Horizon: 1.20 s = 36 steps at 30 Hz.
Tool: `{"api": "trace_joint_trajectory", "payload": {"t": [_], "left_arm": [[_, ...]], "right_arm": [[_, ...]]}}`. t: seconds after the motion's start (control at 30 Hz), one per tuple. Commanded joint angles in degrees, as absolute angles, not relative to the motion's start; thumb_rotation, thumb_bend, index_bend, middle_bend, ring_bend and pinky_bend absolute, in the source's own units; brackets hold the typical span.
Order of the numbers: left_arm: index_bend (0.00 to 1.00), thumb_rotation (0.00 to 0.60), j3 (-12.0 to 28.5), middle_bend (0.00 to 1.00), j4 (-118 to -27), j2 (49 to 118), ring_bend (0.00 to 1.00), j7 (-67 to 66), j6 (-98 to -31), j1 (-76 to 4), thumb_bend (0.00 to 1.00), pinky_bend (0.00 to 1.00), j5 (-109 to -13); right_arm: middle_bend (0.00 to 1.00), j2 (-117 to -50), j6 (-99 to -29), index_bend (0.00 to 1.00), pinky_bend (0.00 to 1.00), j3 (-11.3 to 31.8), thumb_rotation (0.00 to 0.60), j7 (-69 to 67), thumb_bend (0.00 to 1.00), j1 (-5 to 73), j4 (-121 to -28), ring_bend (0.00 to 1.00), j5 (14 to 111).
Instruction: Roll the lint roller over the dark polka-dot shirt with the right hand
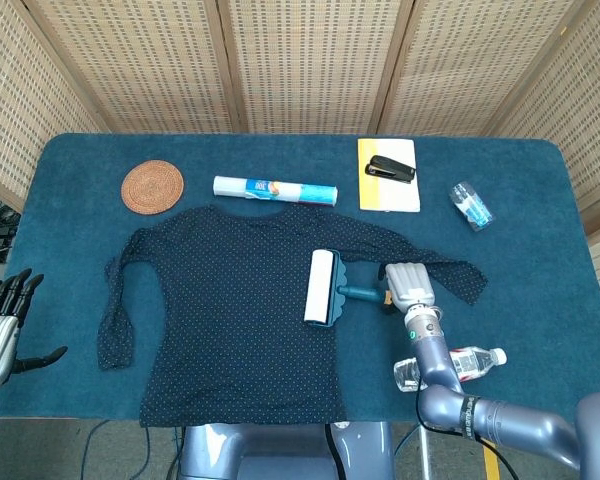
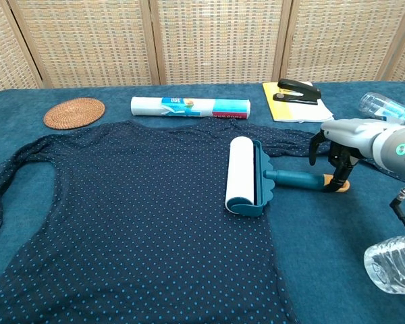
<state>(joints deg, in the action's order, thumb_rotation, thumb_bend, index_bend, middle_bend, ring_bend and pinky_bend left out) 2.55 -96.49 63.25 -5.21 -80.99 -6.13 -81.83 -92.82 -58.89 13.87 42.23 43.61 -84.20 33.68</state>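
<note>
The dark polka-dot shirt (image 1: pixel 230 310) (image 2: pixel 135 216) lies spread flat on the blue table. On its right side rests the lint roller (image 1: pixel 321 287) (image 2: pixel 242 174), white roll to the left and teal handle (image 2: pixel 298 179) pointing right, ending in an orange loop. My right hand (image 1: pixel 408 283) (image 2: pixel 339 143) is down at that orange end, fingers (image 2: pixel 339 169) closing around it. My left hand (image 1: pixel 0 325) hangs at the table's front left corner, fingers apart, holding nothing; the chest view does not show it.
Along the back lie a woven coaster (image 1: pixel 152 186), a rolled pack of bags (image 1: pixel 275 188), a yellow notepad (image 1: pixel 390 190) with a black stapler (image 1: pixel 391 168), and a small clear container (image 1: pixel 471 205). A water bottle (image 1: pixel 450 366) lies near the front edge, close to my right forearm.
</note>
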Motion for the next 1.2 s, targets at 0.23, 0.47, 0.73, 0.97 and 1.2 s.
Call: {"api": "trace_joint_trajectory", "payload": {"t": [0.23, 0.47, 0.73, 0.97, 1.2], "left_arm": [[0.00, 0.600, 2.7, 0.00, -96.1, 63.2, 0.00, -4.9, -80.5, -6.4, 0.00, 0.00, -81.1], [0.00, 0.600, 2.8, 0.00, -96.0, 63.1, 0.00, -4.3, -80.3, -6.4, 0.00, 0.00, -80.8], [0.00, 0.600, 2.7, 0.00, -95.9, 62.9, 0.00, -3.7, -80.3, -6.4, 0.00, 0.00, -80.8], [0.00, 0.600, 2.7, 0.00, -96.1, 62.7, 0.00, -3.1, -79.7, -6.7, 0.00, 0.00, -80.8], [0.00, 0.600, 2.8, 0.00, -95.5, 62.6, 0.00, -2.2, -78.3, -7.3, 0.00, 0.00, -80.0]], "right_arm": [[0.97, -96.2, -58.9, 0.45, 1.00, 13.5, 0.600, 42.9, 0.40, 45.8, -81.6, 1.00, 32.2], [0.97, -97.2, -59.3, 0.47, 1.00, 12.7, 0.600, 44.6, 0.45, 46.8, -80.6, 1.00, 30.6], [0.99, -96.2, -60.2, 0.63, 1.00, 11.9, 0.600, 44.7, 0.73, 47.0, -81.4, 1.00, 32.7], [0.99, -92.4, -61.2, 0.63, 1.00, 11.5, 0.600, 53.8, 0.83, 51.8, -85.6, 1.00, 35.2], [0.98, -90.9, -60.5, 0.62, 1.00, 12.7, 0.600, 66.9, 0.86, 59.4, -85.9, 1.00, 27.5]]}}
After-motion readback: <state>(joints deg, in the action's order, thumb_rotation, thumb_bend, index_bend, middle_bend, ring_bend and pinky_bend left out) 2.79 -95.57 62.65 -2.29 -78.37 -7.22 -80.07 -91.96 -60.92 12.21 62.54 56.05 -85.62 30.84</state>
